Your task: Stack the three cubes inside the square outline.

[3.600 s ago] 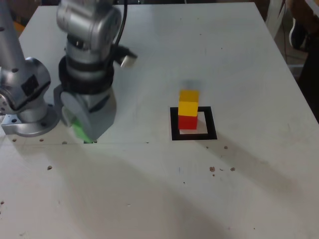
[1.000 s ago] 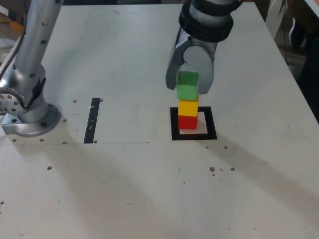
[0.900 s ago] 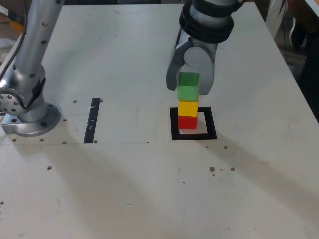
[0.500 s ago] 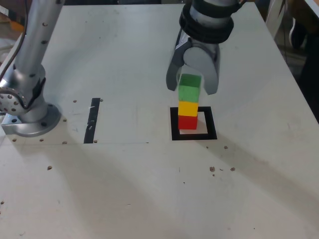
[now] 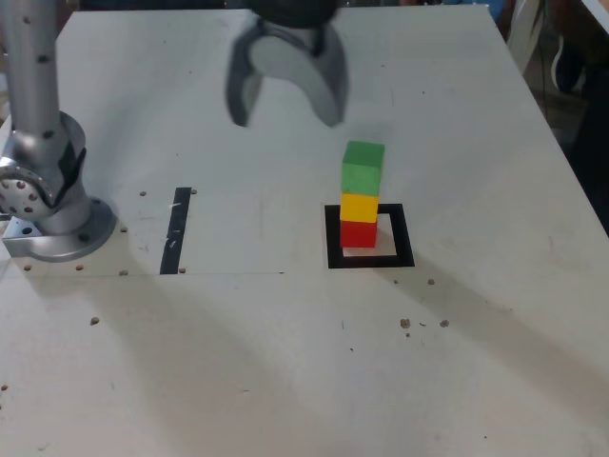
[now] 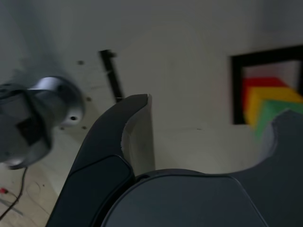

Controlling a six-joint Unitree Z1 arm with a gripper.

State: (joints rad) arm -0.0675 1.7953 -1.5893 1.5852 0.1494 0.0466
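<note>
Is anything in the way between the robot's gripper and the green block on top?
Nothing that shows. The open gripper is empty, up and to the exterior view's left of the green block, with only bare tabletop seen between them. The block already sits on the yellow one.

Your site looks like a lab or workshop: robot arm (image 5: 38, 124) bolted by its base (image 5: 67, 233), marked white tabletop (image 5: 238, 362), tape strip (image 5: 176, 230).

Tabletop (image 5: 238, 333) wide free, near side and left of stack. Stack (image 5: 361, 195) stands tall as obstacle. Arm base (image 5: 62, 228) blocks far left.
</note>
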